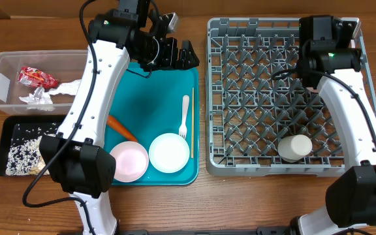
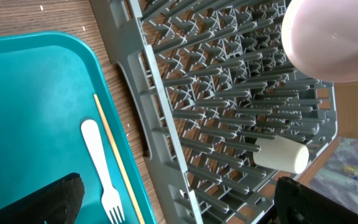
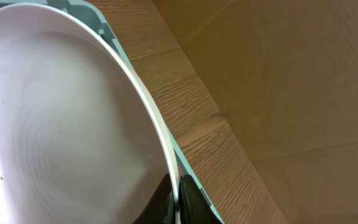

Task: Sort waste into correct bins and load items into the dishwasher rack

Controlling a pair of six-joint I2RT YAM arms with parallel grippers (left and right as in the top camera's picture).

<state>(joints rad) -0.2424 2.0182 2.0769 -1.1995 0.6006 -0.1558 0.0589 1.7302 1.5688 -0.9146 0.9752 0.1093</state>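
We pinch the pink round plate point(image 3: 61, 124) in the right gripper point(image 3: 176, 196) over the grey pegged plastic rack point(image 1: 212, 98) at the right edge, small white cup point(image 1: 295, 147) inside. At the left edge, red wrapper point(image 1: 36, 77), white napkin point(image 1: 38, 98) and rice point(image 1: 18, 153) are binned. Left to do: orange carrot point(image 1: 121, 128), pink bowl point(image 1: 129, 161), white bowl point(image 1: 169, 152), plastic fork point(image 1: 184, 117), wooden chopstick point(image 1: 192, 130). Our left gripper point(image 2: 179, 186) gapes wide.

The pink plate point(image 3: 61, 112) is cut off by the left and bottom edges. Only the fingertips of the right gripper point(image 3: 176, 196) are shown, bottom centre. Overhead, both are hidden under the right arm point(image 1: 344, 85), upper right. The left gripper point(image 2: 179, 186) fingers point(image 2: 48, 202) are clipped by the bottom edge.
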